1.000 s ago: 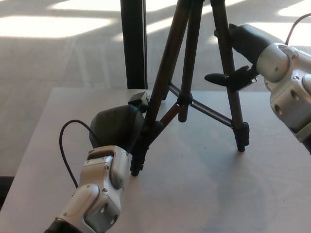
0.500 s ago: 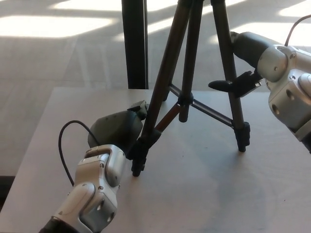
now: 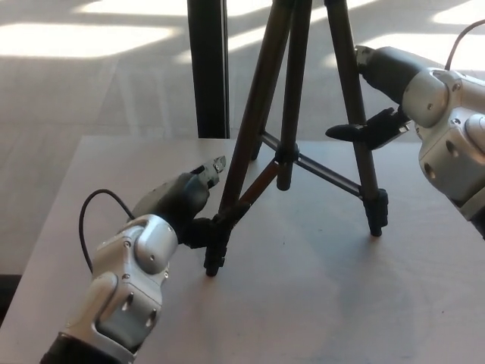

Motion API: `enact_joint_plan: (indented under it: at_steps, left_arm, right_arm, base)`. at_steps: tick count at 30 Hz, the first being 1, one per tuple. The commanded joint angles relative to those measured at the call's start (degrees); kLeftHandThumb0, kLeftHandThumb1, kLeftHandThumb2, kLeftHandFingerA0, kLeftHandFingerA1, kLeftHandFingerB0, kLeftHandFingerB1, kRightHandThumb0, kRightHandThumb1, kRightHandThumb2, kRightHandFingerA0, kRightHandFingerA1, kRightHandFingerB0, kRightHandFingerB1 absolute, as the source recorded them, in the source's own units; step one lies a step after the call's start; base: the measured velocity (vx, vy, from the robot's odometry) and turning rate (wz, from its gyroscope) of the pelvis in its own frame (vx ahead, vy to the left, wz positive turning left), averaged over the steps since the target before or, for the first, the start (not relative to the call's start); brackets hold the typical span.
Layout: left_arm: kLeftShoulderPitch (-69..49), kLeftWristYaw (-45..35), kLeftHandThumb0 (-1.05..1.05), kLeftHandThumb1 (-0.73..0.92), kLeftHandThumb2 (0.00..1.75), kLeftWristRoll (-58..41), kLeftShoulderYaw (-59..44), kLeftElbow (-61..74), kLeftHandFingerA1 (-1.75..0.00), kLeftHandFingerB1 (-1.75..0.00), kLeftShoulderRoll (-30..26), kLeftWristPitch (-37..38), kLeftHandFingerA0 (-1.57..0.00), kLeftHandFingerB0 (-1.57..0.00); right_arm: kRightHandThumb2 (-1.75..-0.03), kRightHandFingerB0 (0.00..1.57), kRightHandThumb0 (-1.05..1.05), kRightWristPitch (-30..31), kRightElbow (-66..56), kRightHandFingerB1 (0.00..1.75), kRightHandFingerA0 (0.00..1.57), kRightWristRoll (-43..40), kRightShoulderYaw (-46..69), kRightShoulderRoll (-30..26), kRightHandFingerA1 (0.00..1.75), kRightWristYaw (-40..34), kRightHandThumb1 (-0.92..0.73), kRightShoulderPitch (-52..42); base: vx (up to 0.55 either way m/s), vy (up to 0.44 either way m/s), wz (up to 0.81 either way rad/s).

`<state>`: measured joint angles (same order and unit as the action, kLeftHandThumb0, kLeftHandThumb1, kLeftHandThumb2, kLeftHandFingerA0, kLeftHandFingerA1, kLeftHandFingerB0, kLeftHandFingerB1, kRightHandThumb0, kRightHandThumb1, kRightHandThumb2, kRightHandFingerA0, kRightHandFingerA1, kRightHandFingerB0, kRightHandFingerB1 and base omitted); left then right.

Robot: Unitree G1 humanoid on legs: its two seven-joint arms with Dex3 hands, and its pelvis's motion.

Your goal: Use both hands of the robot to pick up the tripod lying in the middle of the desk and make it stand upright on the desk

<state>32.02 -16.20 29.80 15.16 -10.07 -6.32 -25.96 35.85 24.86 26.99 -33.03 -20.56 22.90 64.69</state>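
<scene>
Left hand [image 3: 184, 203] is held above the table [image 3: 318, 303], fingers touching the nearest tripod [image 3: 292, 144] leg just above its foot; whether they close around the leg I cannot tell. To its right the tripod stands with legs spread on the table, long axis upright. Right hand [image 3: 379, 91], higher, is beside the right leg, fingers apart, gripping nothing.

My left hand [image 3: 178, 203]: black, on a silver-grey wrist shell with round recessed screws, 1 black cable looping off it. Right hand [image 3: 379, 91]: same black hand, silver casing, thin cable above.
</scene>
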Motion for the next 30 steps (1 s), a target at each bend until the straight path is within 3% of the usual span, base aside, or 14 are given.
enact_joint_plan:
  at_steps: [1,11,12,13,14,15,16,20,21,22,23,27,28,30]
  left_arm:
    - [-0.4,-15.4,-1.05,0.66,0.64,-16.7,-8.4,6.0,0.0,0.0,-2.5,-4.0,0.0,0.0]
    - [-2.5,-17.5,-1.05,0.66,0.65,-18.3,-13.4,12.2,0.0,0.0,-8.3,-4.8,0.0,0.0]
    - [-3.5,-17.8,-1.05,0.69,0.63,-18.9,-14.4,13.2,0.0,0.0,-9.3,-4.0,0.0,0.0]
    - [-4.5,-18.0,-1.05,0.69,0.63,-19.5,-15.1,14.1,0.0,0.0,-9.9,-3.4,0.0,0.0]
    - [-5.8,-18.3,-1.05,0.71,0.63,-20.8,-16.8,15.8,0.0,0.0,-10.4,-3.8,0.0,0.0]
    - [-7.2,-18.4,-1.05,0.73,0.64,-21.4,-18.1,16.6,0.0,0.0,-11.4,-2.8,0.0,0.0]
    - [-8.4,-18.9,-1.05,0.73,0.65,-22.6,-19.8,17.0,0.0,0.0,-12.2,-2.5,0.0,0.0]
    - [-15.7,-22.3,-1.05,0.77,0.66,-27.2,-27.6,22.2,0.0,0.0,-16.8,-1.8,0.0,0.0]
    - [-17.7,-22.2,-1.05,0.77,0.67,-28.1,-29.9,23.3,0.0,0.0,-17.1,-1.1,0.0,0.0]
    - [-21.1,-23.0,-1.05,0.75,0.65,-30.1,-34.4,24.8,0.0,0.0,-17.8,-1.6,0.0,0.0]
    - [-23.6,-23.6,-1.05,0.76,0.64,-31.5,-37.6,25.9,0.0,0.0,-18.3,-1.9,0.0,0.0]
    - [-31.7,-23.4,-1.03,0.77,0.69,-33.9,-47.0,27.1,0.0,0.0,-17.9,0.9,0.0,0.0]
    - [-35.6,-20.1,-1.05,0.64,1.07,-34.3,-53.1,27.5,-0.2,-0.15,-15.2,-0.1,0.0,0.0]
    - [-36.9,-17.5,-1.05,0.63,1.05,-36.6,-58.3,27.3,-0.16,-0.15,-12.5,-2.0,0.0,0.0]
  right_arm:
    - [-0.75,0.0,-1.02,-1.1,-4.2,0.0,0.0,1.6,2.7,-4.6,0.0,1.2,-0.55,-4.5]
    - [-0.78,0.0,-1.01,1.0,-14.9,0.0,0.0,0.0,7.2,-14.0,0.0,7.9,-0.57,-10.5]
    - [-0.61,0.0,-1.0,1.2,-16.5,0.0,0.0,-0.7,8.5,-15.5,0.0,8.4,-0.68,-11.9]
    - [-0.61,0.0,-1.0,1.6,-17.4,0.0,0.0,-1.0,9.2,-16.4,0.0,9.1,-0.68,-12.7]
    - [-0.8,0.0,-1.0,1.7,-18.3,0.0,0.0,-1.6,10.8,-17.2,0.0,8.9,-0.56,-14.1]
    - [-0.6,0.0,-1.01,0.2,-18.7,0.0,0.0,-2.7,13.0,-18.9,0.0,8.9,-0.69,-16.0]
    - [-0.89,0.0,-1.05,-1.5,-18.5,0.0,0.0,-3.7,15.0,-20.4,0.0,8.9,-0.55,-17.8]
    - [-0.84,0.0,-1.03,-2.4,-23.2,0.0,0.0,-8.3,26.9,-25.5,0.0,9.5,-0.56,-27.3]
    - [-0.62,0.0,-1.01,-1.6,-25.2,0.0,0.0,-10.1,30.7,-26.4,0.0,10.7,-0.71,-29.7]
    - [-0.87,0.0,-1.03,-2.3,-26.9,0.0,0.0,-12.1,36.9,-27.8,0.0,11.4,-0.59,-34.1]
    - [-0.62,0.0,-1.05,-2.8,-28.1,0.0,0.0,-13.3,41.1,-28.5,0.0,12.0,-0.73,-37.0]
    - [-0.61,0.0,-1.02,-6.9,-30.1,0.0,0.0,-17.5,56.3,-28.2,0.0,14.9,-0.68,-47.0]
    - [-1.0,0.0,-1.05,-6.8,-32.3,0.04,0.0,-18.0,66.3,-26.3,0.11,15.9,-0.59,-53.8]
    - [-0.95,0.0,-1.03,-8.0,-32.8,0.0,0.0,-19.3,74.2,-23.8,0.11,15.5,-0.58,-57.9]
  base:
    - [0.0,0.0,0.0]
    - [0.0,0.0,0.0]
    - [0.0,0.0,0.0]
    - [0.0,0.0,0.0]
    - [0.0,0.0,0.0]
    - [0.0,0.0,0.0]
    - [0.0,0.0,0.0]
    - [0.0,0.0,0.0]
    - [0.0,0.0,0.0]
    - [0.0,0.0,0.0]
    - [0.0,0.0,0.0]
    - [0.0,0.0,0.0]
    - [0.0,0.0,0.0]
    - [0.0,0.0,0.0]
